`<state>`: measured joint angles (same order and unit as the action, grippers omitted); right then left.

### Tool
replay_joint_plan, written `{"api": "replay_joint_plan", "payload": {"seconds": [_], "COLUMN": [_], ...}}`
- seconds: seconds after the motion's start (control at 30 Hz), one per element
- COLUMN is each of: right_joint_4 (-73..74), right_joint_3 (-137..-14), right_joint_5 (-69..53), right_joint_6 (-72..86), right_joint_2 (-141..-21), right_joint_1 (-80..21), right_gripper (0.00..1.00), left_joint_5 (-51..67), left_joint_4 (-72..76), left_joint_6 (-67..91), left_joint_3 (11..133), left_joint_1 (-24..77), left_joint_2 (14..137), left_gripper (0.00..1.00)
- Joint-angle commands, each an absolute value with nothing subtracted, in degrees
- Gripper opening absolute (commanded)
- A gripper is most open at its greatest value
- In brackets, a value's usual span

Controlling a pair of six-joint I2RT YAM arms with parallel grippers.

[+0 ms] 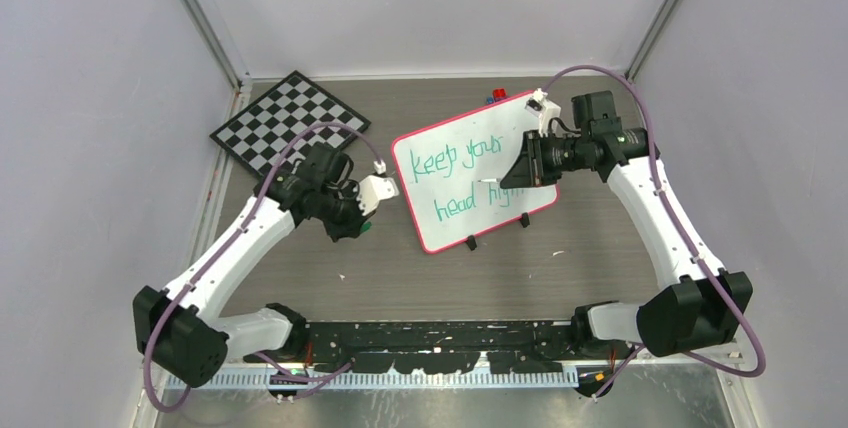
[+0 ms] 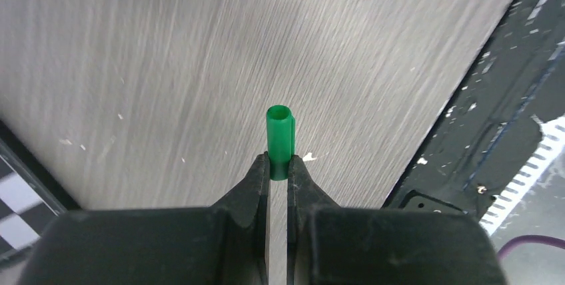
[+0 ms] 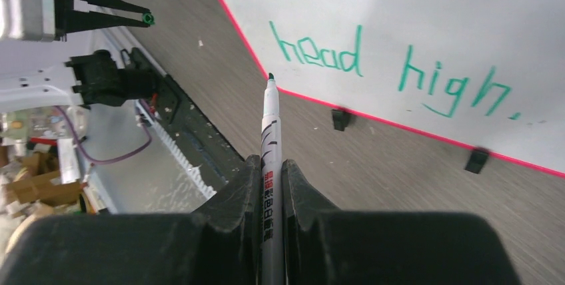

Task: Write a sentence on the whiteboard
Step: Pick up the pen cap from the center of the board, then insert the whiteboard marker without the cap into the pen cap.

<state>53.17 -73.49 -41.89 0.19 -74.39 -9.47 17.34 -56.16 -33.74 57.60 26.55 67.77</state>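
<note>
At far left a chessboard (image 1: 288, 120) lies flat on the bench (image 1: 400, 278), near the back wall. Just right of it the left pincer (image 2: 278, 165) is pressed together, pinching a green cap (image 2: 280, 135) by its base; the cap's open end sticks out past the fingertips, above bare bench. The whiteboard (image 1: 478, 220) sits mid-bench, turned at an angle on two black feet (image 3: 340, 119), with the sentence (image 1: 465, 173) "keep your head high." in green on two lines. The right pincer (image 3: 270, 165) hangs over the board's right part, hiding the end of "high" from above; its jaws pinch a white marker (image 3: 271, 125), uncapped, green tip high above the middle of the board, not touching the board
</note>
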Motion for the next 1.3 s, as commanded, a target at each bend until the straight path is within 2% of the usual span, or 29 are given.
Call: {"api": "replay_joint_plan", "payload": {"seconds": [0.0,0.17,0.4,0.77,1.27], "right_joint_4": [48.41,46.98,46.25,43.66,48.27], "right_joint_3": [-73.73,-73.55,-75.07,-73.15,-74.73], "right_joint_5": [-48.77,-49.65,-52.26,-55.94,-55.06], "right_joint_6": [6.82,8.99,11.61,14.33,9.63], "right_joint_2": [-72.79,-72.36,-73.44,-73.88,-74.39], "right_joint_1": [-12.26,-18.25,-22.35,-25.58,-29.23], "right_gripper": [0.00,0.00,0.00,0.00,0.00], "left_joint_5": [22.82,25.97,27.81,28.03,27.68], "left_joint_4": [-63.03,-65.82,-66.97,-66.48,-66.80], "left_joint_6": [-34.26,-32.97,-34.28,-34.64,-34.99], "left_joint_3": [66.92,77.71,84.73,87.67,88.16], "left_joint_1": [31.42,35.05,41.02,44.83,45.88], "left_joint_2": [67.51,72.40,77.30,78.94,79.58], "left_gripper": [0.00,0.00,0.00,0.00,0.00]}}
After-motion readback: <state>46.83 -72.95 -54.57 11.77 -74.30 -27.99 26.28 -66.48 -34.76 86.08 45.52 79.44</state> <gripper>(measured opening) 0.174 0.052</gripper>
